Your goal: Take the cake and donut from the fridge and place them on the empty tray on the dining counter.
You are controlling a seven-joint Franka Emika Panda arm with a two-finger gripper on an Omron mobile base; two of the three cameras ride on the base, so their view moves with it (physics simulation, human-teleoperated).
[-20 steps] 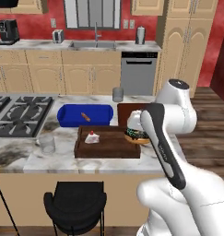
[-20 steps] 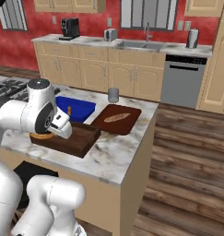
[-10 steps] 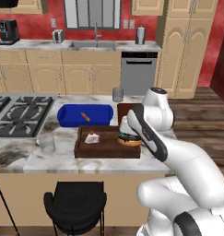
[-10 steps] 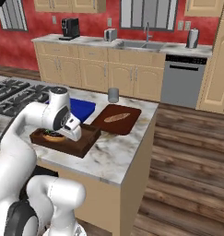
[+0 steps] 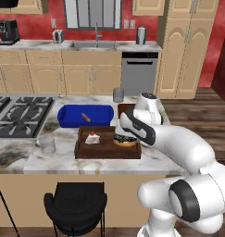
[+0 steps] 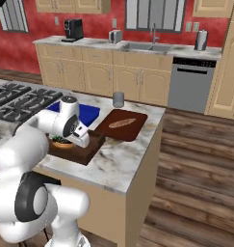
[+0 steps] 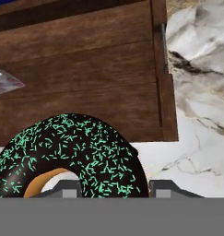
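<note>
The donut [image 5: 125, 140], chocolate-glazed with green sprinkles, sits low over the right end of the dark wooden tray [image 5: 104, 152] on the dining counter [image 5: 63, 158]. My gripper [image 5: 125, 135] is shut on it. In the hand view one fingertip shows through the hole of the donut [image 7: 72, 154] and the other outside its ring, so the gripper [image 7: 115, 189] pinches one side. The cake [image 5: 91, 138], a white wedge with a red dot, rests on the tray's left half and shows as a pale corner [image 7: 5, 80]. From the right, the donut [image 6: 62, 141] shows beside my hand. The fridge is out of view.
A blue dish [image 5: 85, 115] lies just behind the tray, a stove [image 5: 16, 115] to its left. A clear glass [image 5: 47, 144] stands left of the tray, a grey cup [image 5: 118, 94] farther back. A brown board with bread [image 6: 121, 124] lies right. A black stool [image 5: 74, 208] stands below the counter.
The arm has folded down and carried the donut a little left and lower, from beyond the tray's right edge to over its right end. The cake has not moved.
</note>
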